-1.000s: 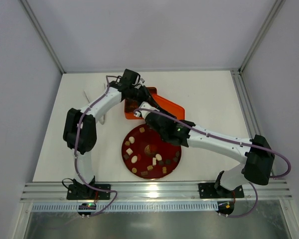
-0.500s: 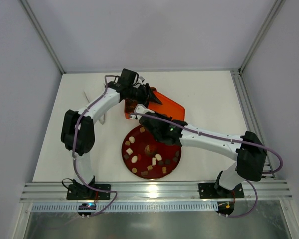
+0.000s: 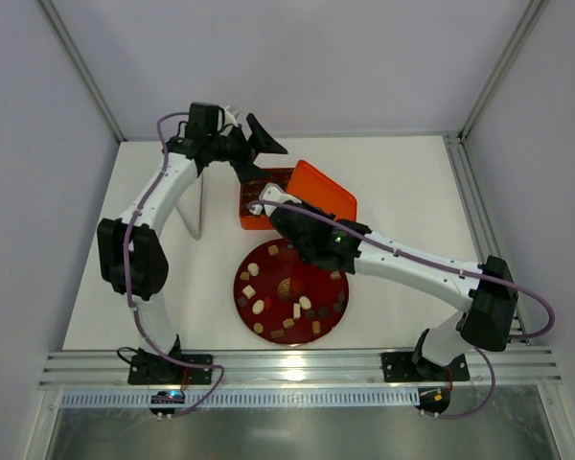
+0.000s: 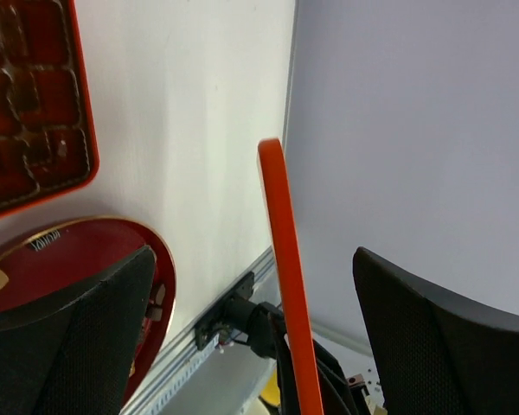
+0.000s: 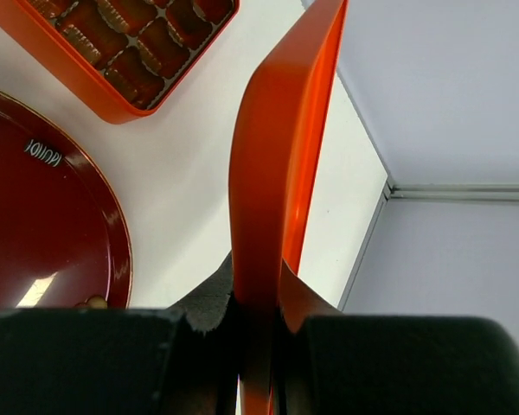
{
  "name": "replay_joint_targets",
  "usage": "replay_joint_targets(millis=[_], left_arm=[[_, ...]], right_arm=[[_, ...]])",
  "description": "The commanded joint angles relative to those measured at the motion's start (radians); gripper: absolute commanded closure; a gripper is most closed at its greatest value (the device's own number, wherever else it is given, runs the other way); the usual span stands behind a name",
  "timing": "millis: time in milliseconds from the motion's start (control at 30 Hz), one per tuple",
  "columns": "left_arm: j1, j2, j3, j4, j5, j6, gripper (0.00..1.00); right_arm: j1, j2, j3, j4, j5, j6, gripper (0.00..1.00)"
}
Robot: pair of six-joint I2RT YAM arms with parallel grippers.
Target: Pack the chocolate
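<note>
Top view: orange box (image 3: 247, 223) part covered by lid (image 3: 316, 192) and right arm (image 3: 402, 264). Chocolate (image 3: 259, 307) pcs too small to tell apart by type. Red plate (image 3: 318, 287): far rim under same arm.

Left wrist view: box cut by top/left edges. Plate cut at left and part masked by left gripper (image 4: 253, 255) finger (image 4: 65, 341). Lid's lower end hidden.

Right wrist view: box cut at top, plate at left. Right gripper (image 5: 259, 328) fingers blurred, lid's held edge concealed btwn them.

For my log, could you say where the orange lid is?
The orange lid is mid top view, clamped in the right gripper, right of the orange box.
</note>
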Motion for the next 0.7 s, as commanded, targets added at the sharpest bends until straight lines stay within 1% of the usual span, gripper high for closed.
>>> replay_joint_targets(millis=[0, 100, 133, 200, 233, 267, 300, 333, 367, 433, 467, 500, 533, 567, 600, 633, 667], left_arm=[[0.053, -0.028, 0.092, 0.058, 0.012, -0.001, 0.06], [0.097, -0.013, 0.141, 0.092, 0.021, -0.033, 0.07], [0.109, -0.005, 0.17, 0.094, 0.009, -0.041, 0.07], [0.157, -0.014, 0.181, 0.088, -0.02, -0.039, 0.09], [0.177, -0.021, 0.178, 0.081, -0.068, -0.035, 0.09], [0.207, -0.037, 0.173, 0.071, -0.094, -0.026, 0.1], [0.221, -0.048, 0.162, 0.046, -0.131, 0.015, 0.1], [0.229, -0.057, 0.158, 0.022, -0.166, 0.04, 0.1], [0.234, -0.07, 0.156, -0.003, -0.239, 0.072, 0.11], [0.238, -0.079, 0.144, -0.055, -0.302, 0.144, 0.11], [0.238, -0.086, 0.129, -0.058, -0.341, 0.157, 0.12], [0.238, -0.094, 0.098, -0.06, -0.356, 0.168, 0.13], [0.238, -0.099, 0.084, -0.063, -0.375, 0.192, 0.14], [0.238, -0.103, 0.066, -0.063, -0.385, 0.201, 0.14], [0.238, -0.108, 0.032, -0.061, -0.396, 0.209, 0.14], [0.237, -0.108, 0.017, -0.058, -0.401, 0.217, 0.14], [0.235, -0.108, -0.011, -0.057, -0.407, 0.232, 0.15]], right_arm=[[-0.014, -0.058, 0.098, -0.071, -0.041, 0.048, 0.96], [-0.037, -0.051, 0.15, -0.091, -0.115, 0.071, 0.96], [-0.065, -0.045, 0.199, -0.121, -0.194, 0.105, 0.96], [-0.109, -0.028, 0.255, -0.152, -0.294, 0.149, 0.96], [-0.18, -0.017, 0.313, -0.155, -0.413, 0.206, 0.96], [-0.223, 0.001, 0.342, -0.155, -0.505, 0.24, 0.96], [-0.269, 0.018, 0.37, -0.143, -0.597, 0.275, 0.96], [-0.327, 0.035, 0.414, -0.132, -0.688, 0.37, 0.96], [-0.425, 0.055, 0.433, -0.115, -0.91, 0.419, 0.96], [-0.52, 0.127, 0.465, -0.036, -1.116, 0.537, 0.96], [-0.594, 0.159, 0.464, 0.007, -1.293, 0.664, 0.96], [-0.625, 0.214, 0.461, 0.121, -1.39, 0.73, 0.96], [-0.645, 0.25, 0.442, 0.189, -1.458, 0.798, 0.96], [-0.662, 0.279, 0.436, 0.255, -1.507, 0.928, 0.96], [-0.68, 0.308, 0.433, 0.361, -1.575, 0.977, 0.96], [-0.685, 0.375, 0.43, 0.412, -1.598, 1.033, 0.96], [-0.691, 0.406, 0.427, 0.522, -1.627, 1.136, 0.96]])
